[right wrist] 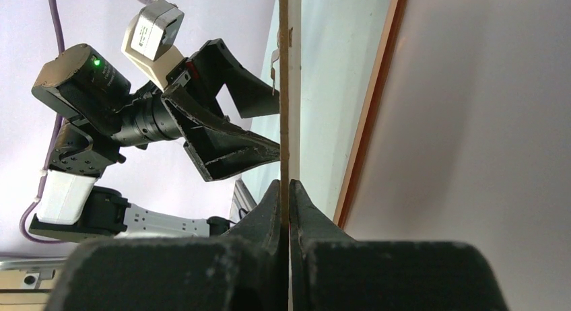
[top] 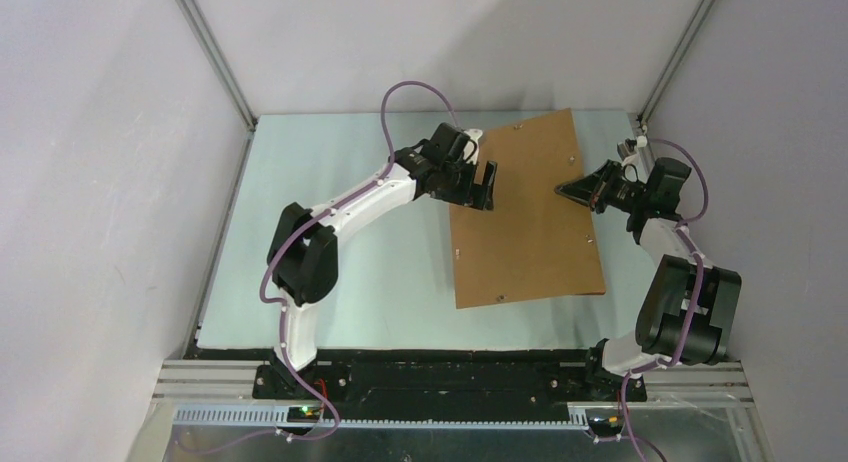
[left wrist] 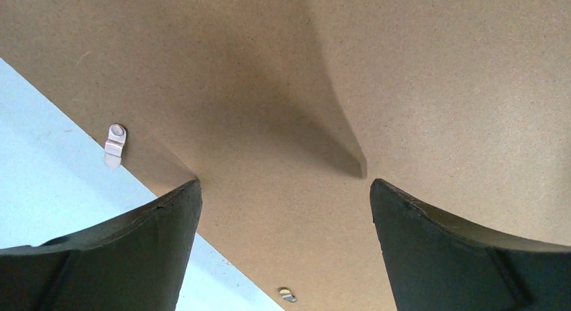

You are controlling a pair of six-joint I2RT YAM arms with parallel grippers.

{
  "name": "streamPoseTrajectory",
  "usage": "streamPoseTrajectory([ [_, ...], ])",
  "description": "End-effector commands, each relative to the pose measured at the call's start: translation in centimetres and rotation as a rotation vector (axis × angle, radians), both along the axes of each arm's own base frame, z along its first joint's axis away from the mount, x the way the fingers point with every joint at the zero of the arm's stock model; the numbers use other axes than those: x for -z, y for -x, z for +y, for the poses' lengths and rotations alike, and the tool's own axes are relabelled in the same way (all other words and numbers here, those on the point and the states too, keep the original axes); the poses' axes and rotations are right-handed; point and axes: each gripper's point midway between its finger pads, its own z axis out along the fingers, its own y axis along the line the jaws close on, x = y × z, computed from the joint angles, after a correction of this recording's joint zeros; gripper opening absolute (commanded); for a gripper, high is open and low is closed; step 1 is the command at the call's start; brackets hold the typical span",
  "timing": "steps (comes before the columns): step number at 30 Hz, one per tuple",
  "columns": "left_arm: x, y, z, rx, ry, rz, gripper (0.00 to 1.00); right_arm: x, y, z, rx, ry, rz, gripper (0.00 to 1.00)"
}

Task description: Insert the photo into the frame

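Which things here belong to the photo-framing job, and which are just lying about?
Job: board, its edge held by the right gripper, jaws shut; frame, only a strip showing past the board; left gripper, open over the board. No photo seen.
Lying about: nothing loose seen; just table, cables.

right gripper pinched on the board's edge

the right gripper (right wrist: 288,184) was closed on the thin brown backing board (right wrist: 283,89), which showed edge-on as an upright line. on one side of the board the left gripper (right wrist: 272,129) stood spread wide, its fingertips right at the board's face, beside a small metal clip (right wrist: 274,68). on the other side lay pale tabletop (right wrist: 330,89), then an orange-brown edge, likely the frame (right wrist: 374,102), bordering a dim grey surface.
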Motion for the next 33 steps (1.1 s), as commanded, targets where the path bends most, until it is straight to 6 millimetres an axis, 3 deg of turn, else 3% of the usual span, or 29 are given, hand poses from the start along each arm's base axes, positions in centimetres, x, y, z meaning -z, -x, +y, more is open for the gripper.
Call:
streamPoseTrajectory([
  [1, -2.8, -0.6, 0.0, 0.004, 0.030, -0.076, 1.00, -2.5, 0.8, 0.0, -0.047, -0.016, -0.076, 0.00],
  [9, -6.7, -0.2, 1.6, 0.041, 0.063, -0.158, 1.00, -2.3, 0.3, -1.0, -0.034, -0.035, -0.072, 0.00],
  [14, -9.3, -1.4, 3.6, 0.010, 0.081, -0.218, 1.00, -1.9, 0.2, -1.7, -0.029, -0.059, -0.043, 0.00],
  [18, -10.1, -2.8, 5.4, -0.030, 0.077, -0.245, 1.00, -1.4, 0.1, -2.3, -0.032, -0.091, -0.013, 0.00],
  [23, -9.4, -4.1, 6.2, -0.057, 0.061, -0.240, 1.00, -1.2, 0.1, -2.7, -0.030, -0.101, -0.001, 0.00],
  [33, -5.7, -5.6, 3.6, -0.032, 0.086, -0.132, 1.00, -1.6, 0.4, -2.3, -0.034, -0.101, 0.002, 0.00],
])
